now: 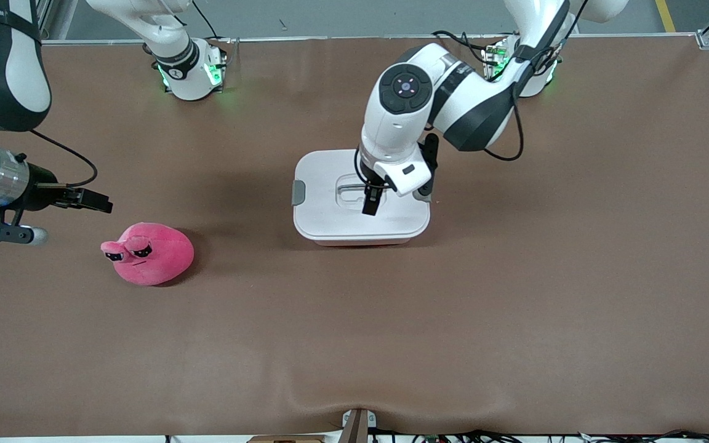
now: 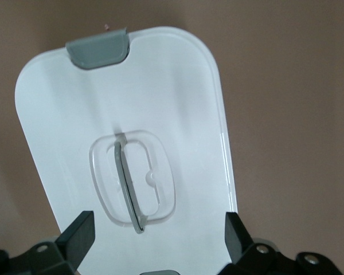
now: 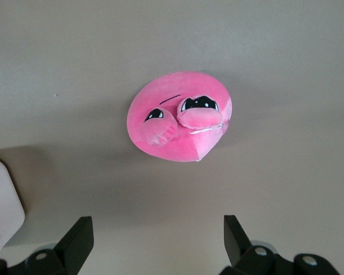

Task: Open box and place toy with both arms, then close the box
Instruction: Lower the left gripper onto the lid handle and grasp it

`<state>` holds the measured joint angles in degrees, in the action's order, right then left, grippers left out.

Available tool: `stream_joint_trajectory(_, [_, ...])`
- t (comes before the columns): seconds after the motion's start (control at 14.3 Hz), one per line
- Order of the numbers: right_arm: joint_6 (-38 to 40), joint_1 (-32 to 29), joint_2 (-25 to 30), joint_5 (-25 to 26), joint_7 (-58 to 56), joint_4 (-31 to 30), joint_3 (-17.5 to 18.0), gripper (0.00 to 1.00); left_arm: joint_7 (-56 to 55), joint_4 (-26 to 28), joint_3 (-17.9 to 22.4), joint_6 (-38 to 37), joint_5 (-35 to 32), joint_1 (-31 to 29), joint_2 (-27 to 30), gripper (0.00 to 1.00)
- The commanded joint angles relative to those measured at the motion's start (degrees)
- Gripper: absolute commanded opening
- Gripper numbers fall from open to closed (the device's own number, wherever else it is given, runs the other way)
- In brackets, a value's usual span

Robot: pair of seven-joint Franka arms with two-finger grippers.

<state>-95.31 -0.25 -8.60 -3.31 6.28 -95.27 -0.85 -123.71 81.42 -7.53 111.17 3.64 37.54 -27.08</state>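
Risk, lid: the box (image 1: 360, 200) is seen closed, its white lid (image 2: 126, 114) seated and a grey clip (image 2: 97, 50) down at one end. If the clips are not released first, the whole box could be lifted or dragged when the lid is pulled.
Risk, handle: the recessed handle (image 2: 129, 183) is thin and lies in a shallow well. A descent that is slightly off could land a fingertip on the lid instead of astride the bar, and the box could be pushed along the table (image 1: 514, 307).
Risk, toy: the toy (image 1: 148, 253) is soft and round. It could be rolled or pinched off-centre if the approach is not centred over it.
Left claw: the left claw (image 1: 372, 200) is held spread wide over the lid, well above the handle. Nothing is gripped, and contact with the lid cannot be confirmed.
Right claw: the right claw (image 1: 93, 200) is held wide apart and empty, up in the air near the toy, toward the right arm's end of the table from the box. The toy is not touched.
Box position: the box stands on the table in front of the left arm's base.
Toy position: the toy lies on the table well apart from the box, toward the right arm's end and slightly nearer the front camera than the box.
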Motion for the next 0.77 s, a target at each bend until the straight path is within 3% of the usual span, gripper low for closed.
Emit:
stream_joint_trajectory(0.0, [-0.41, -0.19, -0.01, 0.06, 0.14, 0.08, -0.03, 1.0, -3.55, -0.92, 0.59, 0.71, 0.76, 1.75, -1.57, 1.0])
stream_joint_trajectory(0.42, [-0.58, -0.63, -3.86, 0.33, -6.35, 4.73, -0.12, 1.0, -11.28, 1.97, 0.59, 1.76, -2.92, 3.25, -2.98, 1.0])
stream_joint_trajectory(0.7, [-2.43, -1.42, -4.84, 0.15, -16.96, 5.09, -0.21, 1.0, -12.78, 6.19, 0.68, 6.76, -3.37, 4.47, -3.06, 1.0])
